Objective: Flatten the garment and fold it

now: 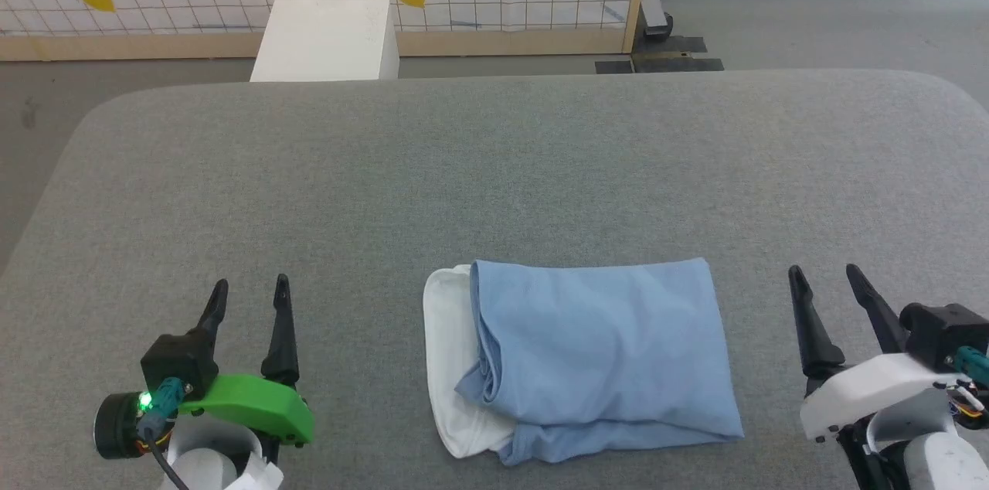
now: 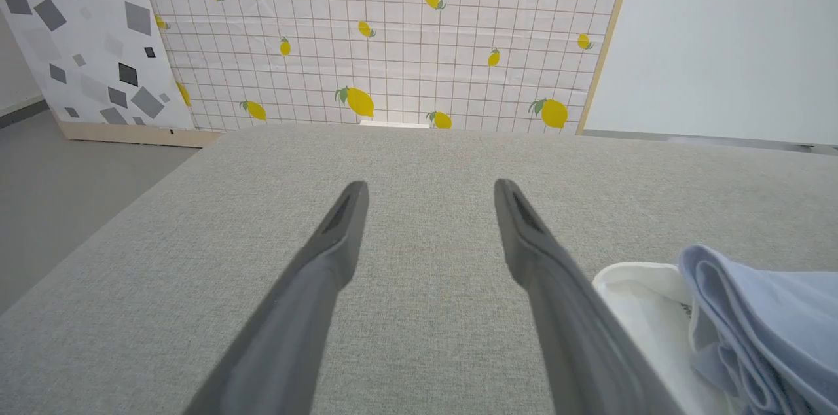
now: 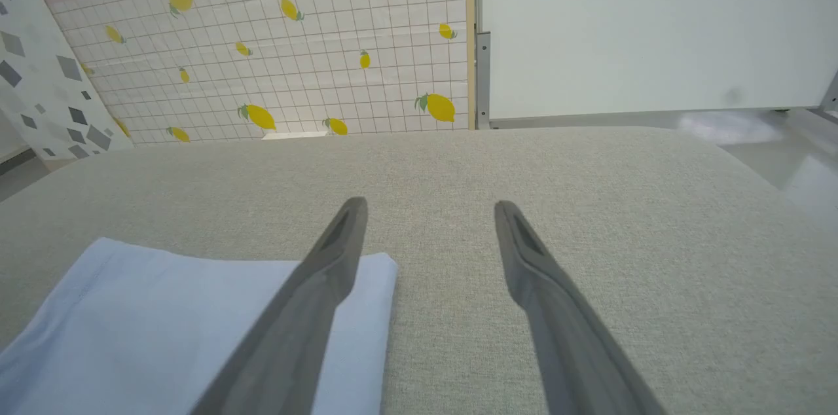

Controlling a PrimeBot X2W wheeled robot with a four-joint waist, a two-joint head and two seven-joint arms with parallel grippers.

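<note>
The garment [image 1: 610,343] lay folded in a compact rectangle on the near middle of the grey desk [image 1: 463,165], with white cloth showing at its left edge. The left jaws stood spread and empty to its left, and the right jaws spread and empty to its right, both apart from it.

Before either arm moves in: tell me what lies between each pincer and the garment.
Nothing visible does. Bare grey table separates the open left pincer and the open right pincer from the folded garment lying between them.
</note>
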